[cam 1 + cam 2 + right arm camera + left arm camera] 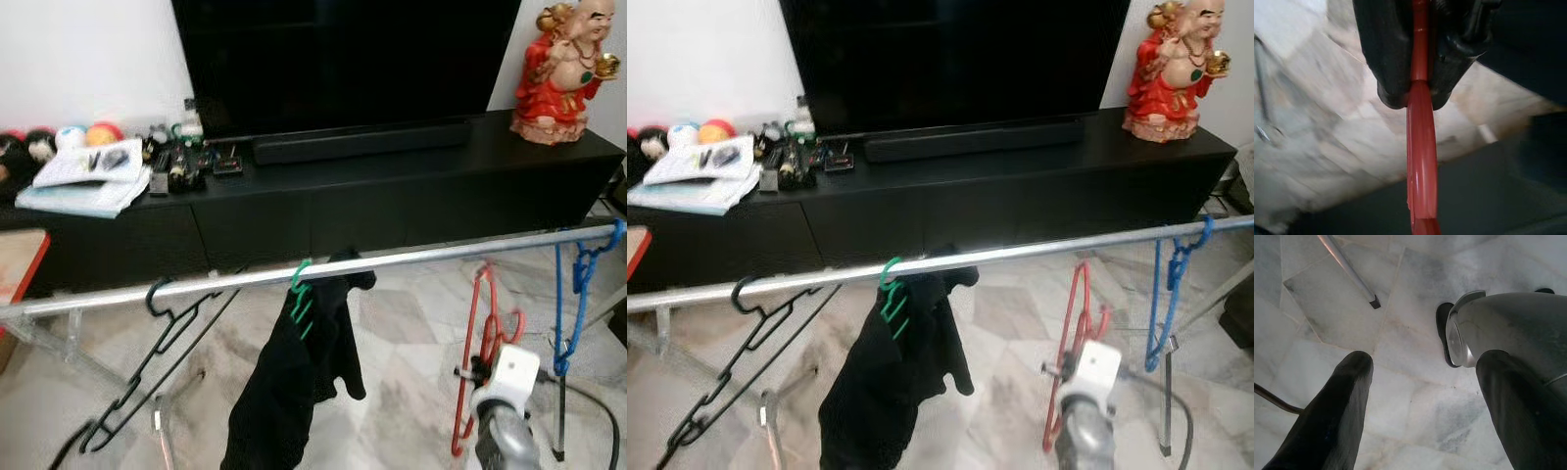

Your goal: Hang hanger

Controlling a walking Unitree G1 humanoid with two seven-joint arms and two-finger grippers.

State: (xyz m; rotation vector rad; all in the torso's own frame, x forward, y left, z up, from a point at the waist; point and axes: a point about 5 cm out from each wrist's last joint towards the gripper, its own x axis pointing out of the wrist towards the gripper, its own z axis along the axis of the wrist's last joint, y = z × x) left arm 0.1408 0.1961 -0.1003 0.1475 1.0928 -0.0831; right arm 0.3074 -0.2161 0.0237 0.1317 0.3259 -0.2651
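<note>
A red plastic hanger hangs upright just below the silver rail, one end close under the bar; I cannot tell if it touches. My right gripper, in front of its white wrist block, is shut on the hanger's side. In the right wrist view the two black fingers clamp the red hanger between them. My left gripper hangs open over the marble floor with nothing between its fingers.
On the rail hang a black hanger, a green hanger carrying a black garment, and a blue hanger at the right end. Behind stands a black TV console with a red statue.
</note>
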